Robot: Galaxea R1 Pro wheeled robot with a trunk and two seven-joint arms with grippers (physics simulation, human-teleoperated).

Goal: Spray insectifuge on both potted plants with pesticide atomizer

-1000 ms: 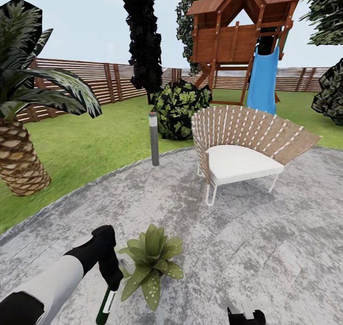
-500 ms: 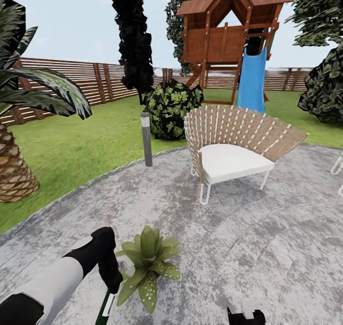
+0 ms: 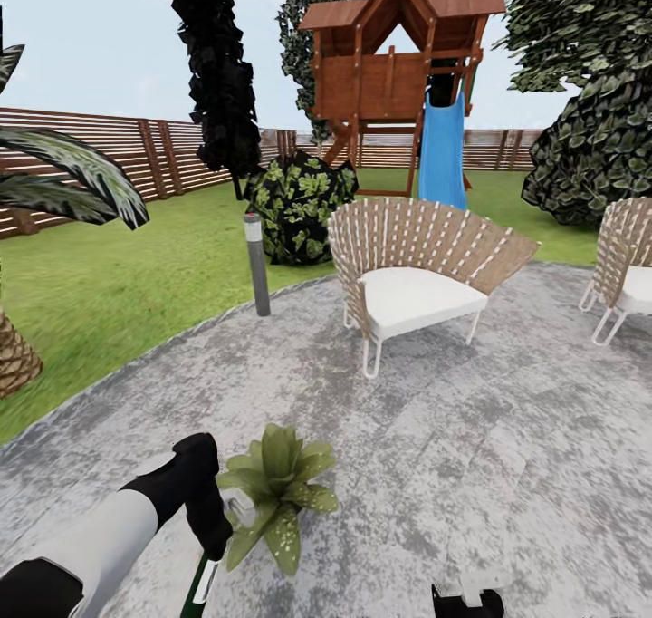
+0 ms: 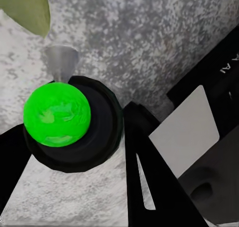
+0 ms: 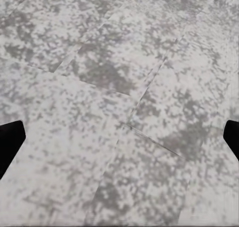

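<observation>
My left gripper (image 3: 213,538) is shut on the pesticide atomizer (image 3: 203,582). Its dark green handle hangs below the fingers and its pale head (image 3: 241,507) sits against the leaves of one potted plant (image 3: 276,491) on the grey patio (image 3: 435,455). In the left wrist view the atomizer shows a bright green ball in a black ring (image 4: 57,114) and a grey cone nozzle (image 4: 62,62), with a black finger (image 4: 149,182) beside it and a leaf (image 4: 27,7) just beyond. My right gripper (image 3: 466,602) (image 5: 119,142) stands open over bare paving. The second potted plant is out of view.
A woven chair (image 3: 407,283) stands mid-patio and another (image 3: 629,274) at the right edge. A grey bollard light (image 3: 257,265), a round shrub (image 3: 299,206) and a palm trunk (image 3: 11,360) line the lawn (image 3: 118,283). Behind are a playhouse slide (image 3: 441,151) and the slat fence (image 3: 109,160).
The head camera has turned right, so the whole scene has slid left and a second chair has come into view. My left gripper still holds the atomizer by the plant.
</observation>
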